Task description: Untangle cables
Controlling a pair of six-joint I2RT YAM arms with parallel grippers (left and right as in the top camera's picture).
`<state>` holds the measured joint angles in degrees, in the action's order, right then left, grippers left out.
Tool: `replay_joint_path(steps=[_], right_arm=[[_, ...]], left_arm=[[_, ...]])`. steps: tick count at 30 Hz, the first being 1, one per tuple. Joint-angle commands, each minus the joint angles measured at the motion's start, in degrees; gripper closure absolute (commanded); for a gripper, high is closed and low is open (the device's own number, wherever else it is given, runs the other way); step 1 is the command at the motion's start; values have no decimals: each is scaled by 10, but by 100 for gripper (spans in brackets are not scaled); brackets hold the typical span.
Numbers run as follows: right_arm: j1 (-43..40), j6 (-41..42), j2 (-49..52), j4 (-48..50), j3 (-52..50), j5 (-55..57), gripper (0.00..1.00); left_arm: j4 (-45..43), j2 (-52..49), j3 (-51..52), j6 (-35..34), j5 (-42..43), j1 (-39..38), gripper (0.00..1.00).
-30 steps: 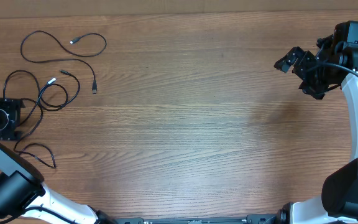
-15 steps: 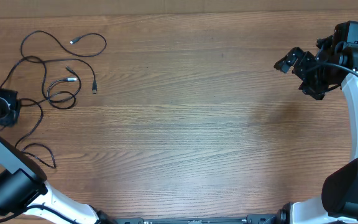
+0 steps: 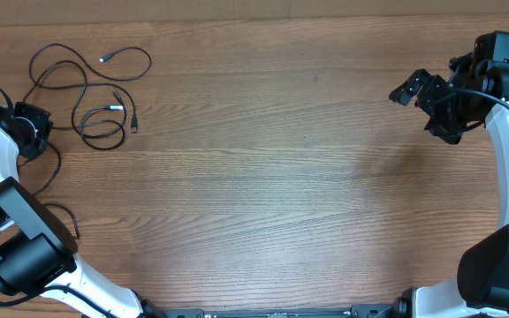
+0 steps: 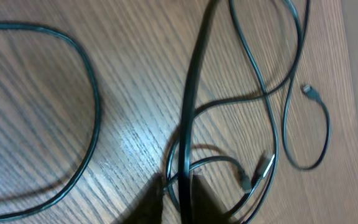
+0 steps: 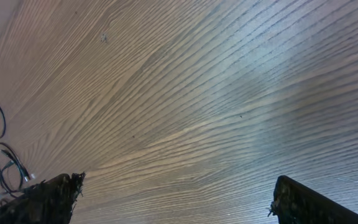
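The cables [image 3: 87, 71] lie as thin black loops at the table's far left, with small silver-tipped plugs [image 3: 104, 59] at their ends. My left gripper [image 3: 30, 125] sits just left of the loops. In the left wrist view its two dark fingers [image 4: 149, 202] press close on either side of one black cable [image 4: 191, 106], which runs straight up from them across the other loops [image 4: 272, 124]. My right gripper [image 3: 421, 99] hangs at the far right, open wide, far from the cables. Only bare wood lies between its fingertips [image 5: 53, 194].
A long strand [image 3: 51, 177] trails from the left gripper towards the near left, ending in a small loop [image 3: 60, 216] beside the left arm's base. The wooden table [image 3: 272, 177] runs between the two arms.
My left gripper has closed on a cable and moved towards the far edge. The loops beside it have been dragged up and to the right. The right arm has not moved.
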<state>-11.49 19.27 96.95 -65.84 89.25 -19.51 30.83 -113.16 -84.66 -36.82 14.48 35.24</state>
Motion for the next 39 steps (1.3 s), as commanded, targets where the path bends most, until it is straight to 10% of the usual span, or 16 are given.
replay_joint_path(steps=[1,7,12,16,25,32,39], right_arm=[[3,1,2,1,-1,-3,0],[3,0,2,0,-1,-3,0],[3,1,2,4,-1,-3,0],[3,0,2,-1,-1,-3,0],[3,0,-6,-18,12,-16,0],[3,-18,-69,-58,35,-16,1],[3,-33,-161,-141,34,-15,5]], left_arm=[[6,0,2,7,-16,5,85],[66,0,2,-31,-90,33,95],[56,0,1,-9,-31,57,25],[50,1,-19,41,19,65,8],[160,47,-155,52,27,65,5],[209,164,-183,161,258,51,0],[323,298,-183,232,268,-30,0]])
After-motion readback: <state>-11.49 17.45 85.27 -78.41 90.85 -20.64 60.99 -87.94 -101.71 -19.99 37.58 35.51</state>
